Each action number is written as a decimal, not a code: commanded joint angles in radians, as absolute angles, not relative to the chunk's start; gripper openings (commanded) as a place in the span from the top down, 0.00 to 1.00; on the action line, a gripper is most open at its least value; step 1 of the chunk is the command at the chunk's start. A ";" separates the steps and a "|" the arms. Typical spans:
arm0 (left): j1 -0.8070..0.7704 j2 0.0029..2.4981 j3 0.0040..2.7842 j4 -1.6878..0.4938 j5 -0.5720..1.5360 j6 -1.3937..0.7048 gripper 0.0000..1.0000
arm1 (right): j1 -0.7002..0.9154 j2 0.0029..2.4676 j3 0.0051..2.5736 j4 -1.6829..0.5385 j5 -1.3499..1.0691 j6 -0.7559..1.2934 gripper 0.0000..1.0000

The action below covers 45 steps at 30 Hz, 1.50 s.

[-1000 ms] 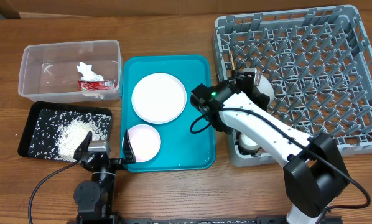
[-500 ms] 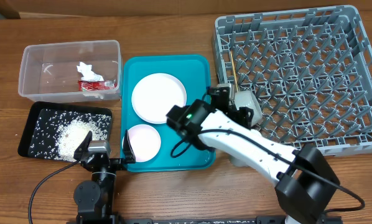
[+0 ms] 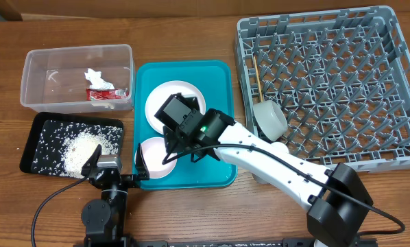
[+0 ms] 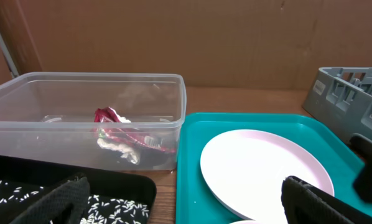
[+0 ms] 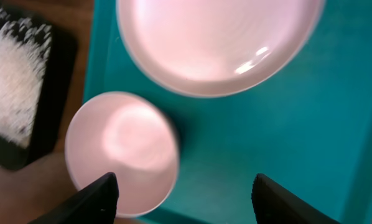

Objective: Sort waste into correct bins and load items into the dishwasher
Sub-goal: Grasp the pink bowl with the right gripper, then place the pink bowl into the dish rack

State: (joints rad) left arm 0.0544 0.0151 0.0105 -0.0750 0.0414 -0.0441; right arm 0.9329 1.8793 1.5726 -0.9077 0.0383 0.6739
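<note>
My right gripper (image 3: 183,152) (image 5: 192,199) hangs open over the teal tray (image 3: 219,82), nothing between its fingers. Below it the white bowl (image 3: 155,156) (image 5: 124,146) sits by the left fingertip, and the white plate (image 3: 165,96) (image 5: 217,43) lies farther up the tray, partly hidden overhead by the wrist. A pale grey bowl (image 3: 270,119) stands on edge in the dishwasher rack (image 3: 342,75), near a chopstick (image 3: 258,74). The clear tub (image 3: 68,65) (image 4: 86,93) holds the red wrapper (image 3: 107,93) (image 4: 111,117) and tissue (image 3: 94,75). Rice (image 3: 78,149) fills the black tray (image 3: 33,134). My left gripper (image 3: 117,169) (image 4: 186,208) rests open at the table front.
The teal tray (image 4: 192,180) lies between the bins and the rack (image 4: 354,93). My right arm stretches diagonally from the front right across the rack's near left corner. The black tray (image 4: 130,190) sits just ahead of my left fingers.
My right arm has swung left from the rack to above the teal tray. Its jaws opened and left the pale grey bowl in the rack. The left arm has not moved.
</note>
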 commanded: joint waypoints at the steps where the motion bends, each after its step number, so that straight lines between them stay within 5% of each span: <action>1: 0.060 0.005 0.005 -0.074 0.044 -0.022 0.00 | 0.929 1.899 1.523 -0.871 -0.139 0.633 0.29; 10: 0.060 0.005 0.005 -0.074 0.045 -0.022 0.00 | 0.914 2.023 1.459 -0.756 -0.173 0.755 0.53; 17: 0.060 0.005 0.005 -0.074 0.045 -0.022 0.00 | 0.875 2.027 1.459 -0.758 -0.174 0.760 0.96; 26: 0.060 0.005 0.005 -0.074 0.044 -0.022 0.00 | 0.875 1.858 1.546 -0.941 0.159 0.703 0.96; 36: 0.060 0.005 0.005 -0.074 0.045 -0.022 0.00 | 0.822 1.554 1.597 -1.275 1.218 0.711 0.96; 45: 0.060 0.005 0.005 -0.074 0.044 -0.022 0.00 | 0.577 1.585 1.496 -1.377 1.211 0.787 0.96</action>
State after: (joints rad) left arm 0.0544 0.0151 0.0105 -0.0750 0.0414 -0.0441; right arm 0.6197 1.5692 1.5356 -1.3788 1.1690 0.7403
